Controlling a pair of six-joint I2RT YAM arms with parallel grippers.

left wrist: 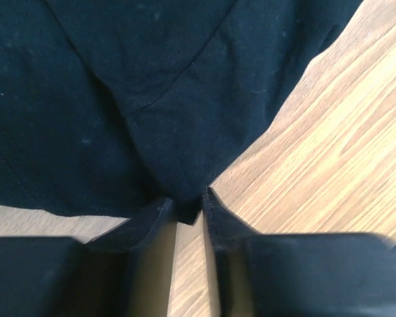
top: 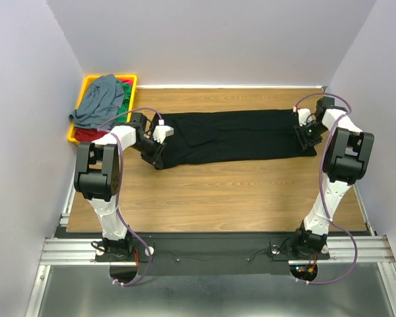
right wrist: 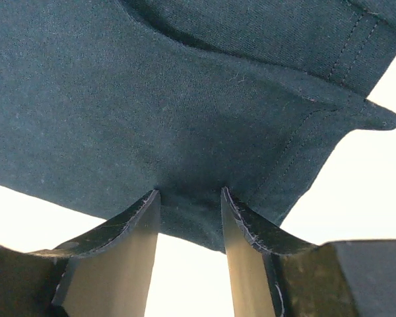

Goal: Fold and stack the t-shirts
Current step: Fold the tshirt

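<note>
The large all-black cloth t-shirt (top: 237, 135) lies across the wooden desk (top: 218, 198) as a long narrow band, so by my reckoning the first lengthwise fold is in and the crosswise folds remain. The left tool (left wrist: 188, 198) is nearly closed on its left corner, and the right tool (right wrist: 190, 198) is part open over the cloth at the right end. The slate grey-blue (top: 102, 99), green (top: 127, 96) and red (top: 86, 134) cloth shirts sit crumpled in the yellow plastic tray (top: 92, 78) (nothing stacked yet).

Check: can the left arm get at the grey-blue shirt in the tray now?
Probably not yet: the grey-blue shirt lies close and uncovered, but the left gripper is pinching the black t-shirt.
</note>
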